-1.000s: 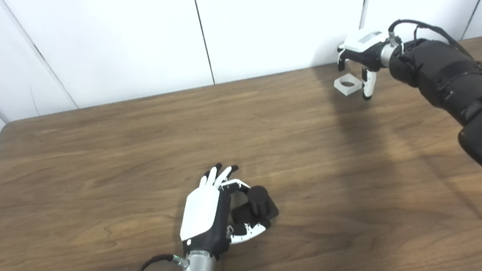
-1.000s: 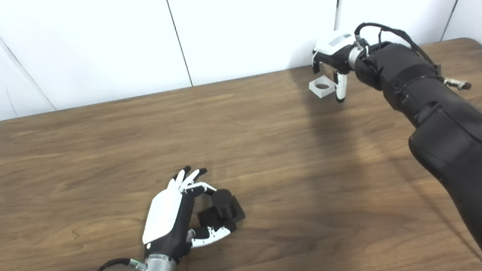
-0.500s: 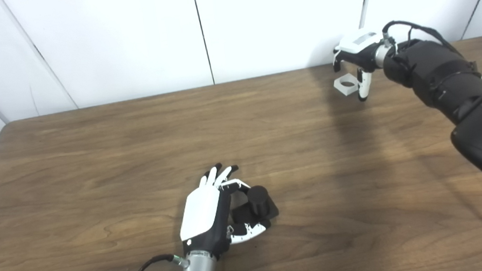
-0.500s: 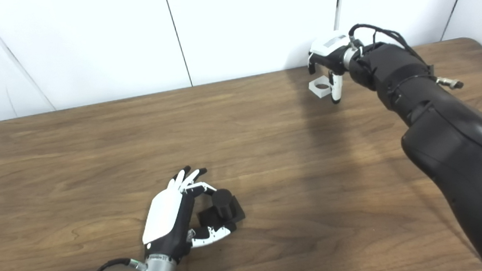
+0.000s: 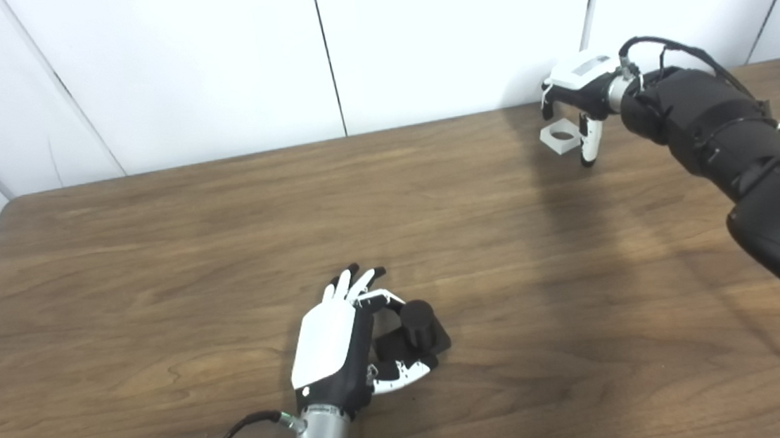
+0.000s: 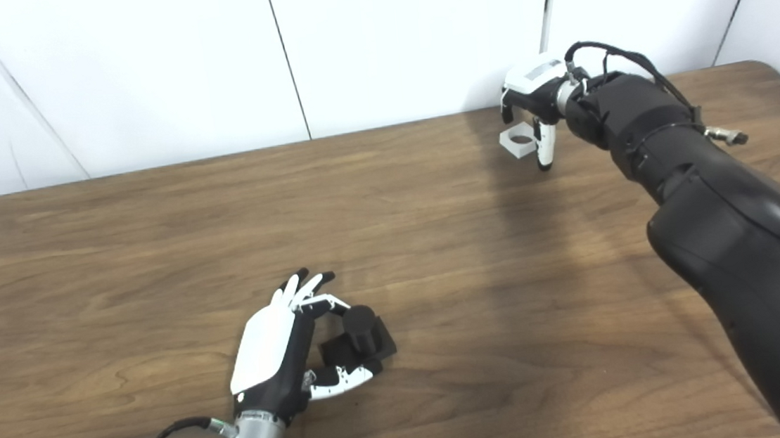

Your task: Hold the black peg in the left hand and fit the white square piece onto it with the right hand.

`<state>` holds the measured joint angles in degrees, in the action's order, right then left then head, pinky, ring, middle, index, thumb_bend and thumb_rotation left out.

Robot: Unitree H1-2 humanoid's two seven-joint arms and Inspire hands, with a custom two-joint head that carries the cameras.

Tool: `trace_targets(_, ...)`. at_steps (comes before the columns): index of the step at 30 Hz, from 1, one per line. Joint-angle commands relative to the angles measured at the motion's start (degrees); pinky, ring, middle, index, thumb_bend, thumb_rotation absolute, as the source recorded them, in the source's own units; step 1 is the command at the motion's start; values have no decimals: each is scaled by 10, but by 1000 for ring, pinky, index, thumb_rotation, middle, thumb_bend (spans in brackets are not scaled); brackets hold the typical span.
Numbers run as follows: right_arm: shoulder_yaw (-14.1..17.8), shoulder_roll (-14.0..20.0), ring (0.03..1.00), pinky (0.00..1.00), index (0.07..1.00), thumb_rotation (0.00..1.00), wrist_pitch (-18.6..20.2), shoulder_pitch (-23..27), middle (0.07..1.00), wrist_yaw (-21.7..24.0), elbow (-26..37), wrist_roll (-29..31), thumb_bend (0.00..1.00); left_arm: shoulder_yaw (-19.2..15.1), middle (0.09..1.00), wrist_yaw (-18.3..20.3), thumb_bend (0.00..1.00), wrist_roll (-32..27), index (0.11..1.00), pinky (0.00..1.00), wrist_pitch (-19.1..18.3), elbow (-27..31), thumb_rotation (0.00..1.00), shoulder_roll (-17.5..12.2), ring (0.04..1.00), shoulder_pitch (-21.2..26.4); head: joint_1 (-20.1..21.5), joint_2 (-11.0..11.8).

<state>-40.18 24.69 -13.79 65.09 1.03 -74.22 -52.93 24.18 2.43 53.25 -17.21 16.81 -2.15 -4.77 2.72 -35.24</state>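
Observation:
The black peg (image 5: 417,321), a short cylinder on a square black base, stands on the table near the front middle. My left hand (image 5: 334,347) lies beside it on its left, part shut around it, with fingers curved behind the peg and the thumb in front of the base. The white square piece (image 5: 560,138), with a round hole, lies on the table at the far right. My right hand (image 5: 581,82) hovers over it, open, fingers hanging down behind the piece and the thumb down at its right edge. I cannot tell whether it touches the piece.
The brown wooden table (image 5: 187,244) ends at white wall panels (image 5: 206,58) right behind the white piece. My right forearm (image 5: 728,133) stretches across the table's right side, with a cable looping at the wrist.
My right hand has drawn a little left, closer over the white piece, and its thumb now stands at the piece's right edge. The piece, the peg and the left hand have stayed put.

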Motion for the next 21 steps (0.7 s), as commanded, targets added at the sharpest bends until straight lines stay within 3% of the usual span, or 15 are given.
trace_targets(1, 0, 3, 1000, 1000, 740, 124, 14, 43, 951, -12, 1, 6, 865, 0, 919, 22, 516, 22, 493, 1000, -25, -8, 60, -6, 1000, -9, 2, -6)
trace_targets(8, 0, 4, 1000, 1000, 722, 127, 17, 46, 941, -7, 0, 7, 870, -7, 920, 32, 516, 22, 493, 1000, -23, 5, 61, -12, 1000, -11, 18, -23)
trace_targets(21, -12, 3, 1000, 1000, 731, 150, 20, 44, 945, -9, -3, 4, 865, -14, 915, 43, 516, 21, 493, 1000, -23, 12, 61, -11, 1000, -14, 18, -27)
